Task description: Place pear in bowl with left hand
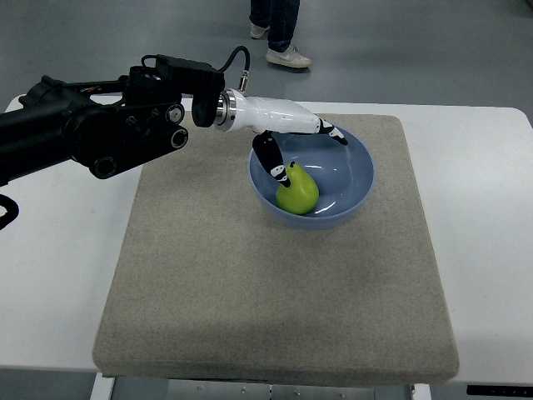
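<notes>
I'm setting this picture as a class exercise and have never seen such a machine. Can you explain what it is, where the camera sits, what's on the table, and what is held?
One camera looks steeply down from the robot's own side. The dark arm from the left ends in a white, fingered left hand, spread over a blue bowl. A green pear lies inside the bowl; one fingertip sits at its top, but nothing is gripped. The bowl stands on a grey mat on a white table. A person's legs show beyond.

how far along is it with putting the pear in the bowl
Nearly done: the pear lies inside the blue bowl on the mat. The left hand hovers over the bowl's rim, fingers spread, one fingertip at the pear. Left: pulling the hand clear.
</notes>
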Robot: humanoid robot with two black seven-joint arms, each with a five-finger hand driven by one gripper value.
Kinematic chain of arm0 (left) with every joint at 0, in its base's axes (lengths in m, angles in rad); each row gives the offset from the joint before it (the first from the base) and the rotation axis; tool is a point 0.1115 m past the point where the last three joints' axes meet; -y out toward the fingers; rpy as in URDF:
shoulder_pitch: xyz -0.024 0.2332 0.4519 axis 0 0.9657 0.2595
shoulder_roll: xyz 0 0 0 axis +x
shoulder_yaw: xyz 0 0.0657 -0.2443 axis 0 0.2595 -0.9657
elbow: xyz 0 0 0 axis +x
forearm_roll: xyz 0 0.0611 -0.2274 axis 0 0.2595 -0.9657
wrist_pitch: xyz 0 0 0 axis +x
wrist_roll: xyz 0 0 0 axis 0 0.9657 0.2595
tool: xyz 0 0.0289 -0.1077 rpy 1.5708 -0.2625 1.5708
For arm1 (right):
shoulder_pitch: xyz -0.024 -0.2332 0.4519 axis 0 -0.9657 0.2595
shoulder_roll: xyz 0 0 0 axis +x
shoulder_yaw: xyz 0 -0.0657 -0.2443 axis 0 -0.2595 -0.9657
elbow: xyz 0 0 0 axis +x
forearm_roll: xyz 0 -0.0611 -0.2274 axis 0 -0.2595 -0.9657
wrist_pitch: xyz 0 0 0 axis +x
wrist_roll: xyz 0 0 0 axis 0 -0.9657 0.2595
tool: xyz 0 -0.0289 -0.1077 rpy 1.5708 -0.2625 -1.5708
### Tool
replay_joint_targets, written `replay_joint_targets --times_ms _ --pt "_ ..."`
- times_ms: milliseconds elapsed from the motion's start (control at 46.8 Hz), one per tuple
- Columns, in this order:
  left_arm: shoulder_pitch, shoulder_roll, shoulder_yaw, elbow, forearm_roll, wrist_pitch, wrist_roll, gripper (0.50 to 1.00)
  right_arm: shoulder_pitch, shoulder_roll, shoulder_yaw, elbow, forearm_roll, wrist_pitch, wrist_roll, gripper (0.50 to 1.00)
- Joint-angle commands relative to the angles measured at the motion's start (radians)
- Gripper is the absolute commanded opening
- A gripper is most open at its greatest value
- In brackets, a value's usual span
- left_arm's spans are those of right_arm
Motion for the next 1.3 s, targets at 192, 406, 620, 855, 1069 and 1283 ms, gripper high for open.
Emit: replay_joint_targets --times_ms 192,406,620,855,1069,1283 --pt "0.001 0.012 -0.088 0.145 -0.004 0.001 0.000 0.949 0.000 0.000 0.000 0.000 0.000 0.000 0.000 0.926" --pt "0.006 0.018 -0.106 0.254 -0.054 0.002 -0.003 0.949 0.000 0.000 0.000 0.000 0.000 -0.002 0.000 0.926" --pt "0.016 0.018 -0.105 0.352 -0.148 0.011 -0.003 0.949 0.000 0.000 0.000 0.000 0.000 0.000 0.000 0.926" --pt "0.022 0.017 -0.100 0.442 -0.300 0.059 -0.003 0.949 0.000 0.000 0.000 0.000 0.000 -0.002 0.000 0.926" --pt "0.055 0.011 -0.102 0.512 -0.494 0.114 -0.001 0.949 0.000 0.000 0.000 0.000 0.000 0.000 0.000 0.926" --pt "0.082 -0.002 -0.100 0.524 -0.772 0.224 0.005 0.947 0.000 0.000 0.000 0.000 0.000 0.000 0.000 0.926"
